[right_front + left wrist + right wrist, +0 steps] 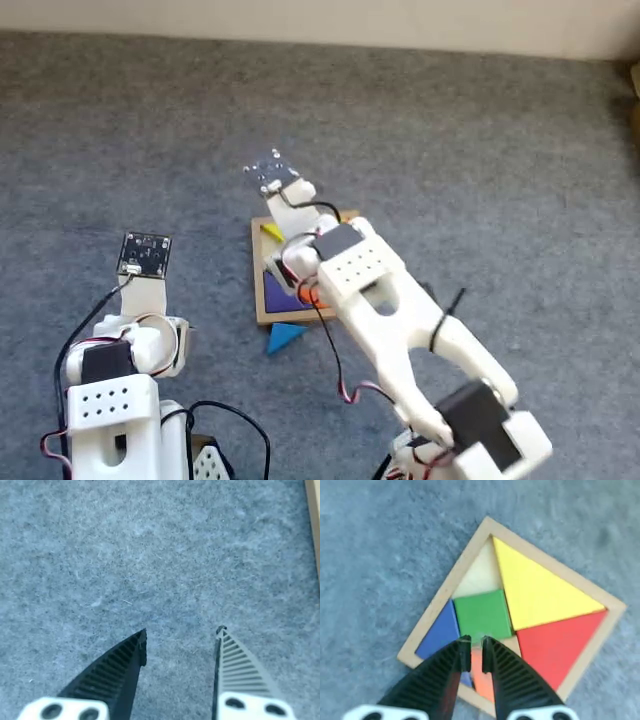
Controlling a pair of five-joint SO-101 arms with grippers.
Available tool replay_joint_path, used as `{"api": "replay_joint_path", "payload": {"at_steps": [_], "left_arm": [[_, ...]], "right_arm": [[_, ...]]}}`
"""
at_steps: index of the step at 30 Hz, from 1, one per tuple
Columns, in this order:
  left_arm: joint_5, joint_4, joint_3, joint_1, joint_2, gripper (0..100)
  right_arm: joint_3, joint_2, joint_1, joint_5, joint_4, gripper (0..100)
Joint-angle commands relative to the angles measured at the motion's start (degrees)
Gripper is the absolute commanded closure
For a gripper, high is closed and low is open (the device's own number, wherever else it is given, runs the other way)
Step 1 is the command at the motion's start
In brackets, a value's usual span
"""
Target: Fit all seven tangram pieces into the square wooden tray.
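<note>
While the right gripper (476, 645) hangs nearly closed over the square wooden tray (465, 560), your left gripper (182, 632) gapes. Fuzzy carpet (150, 555) lies beneath.

Grey felt-like carpet (480, 150) covered the whole work surface, with a fine mottled nap and a few pale lint specks. A pale strip of wall or baseboard (400, 20) ran along the top edge of the high view. A sliver of a brownish object (636, 85) sat at the upper right edge, too little visible to identify.
</note>
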Motion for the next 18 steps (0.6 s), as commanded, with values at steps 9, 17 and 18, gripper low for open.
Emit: {"api": "replay_joint_path", "payload": {"at_steps": [9, 17, 18], "left_arm": [[-0.18, -1.85, -0.66, -4.53, -0.57, 78], [-0.09, -2.55, -0.66, -4.53, -0.57, 78], [-0.09, -2.55, -0.66, -4.53, -0.57, 78]], "right_arm": [[14.29, -16.31, 1.01, 0.18, 0.31, 95.0], [18.07, -17.71, -4.00, -0.09, 0.04, 95.0], [17.98, -17.45, -4.62, -1.41, 0.04, 95.0]]}}
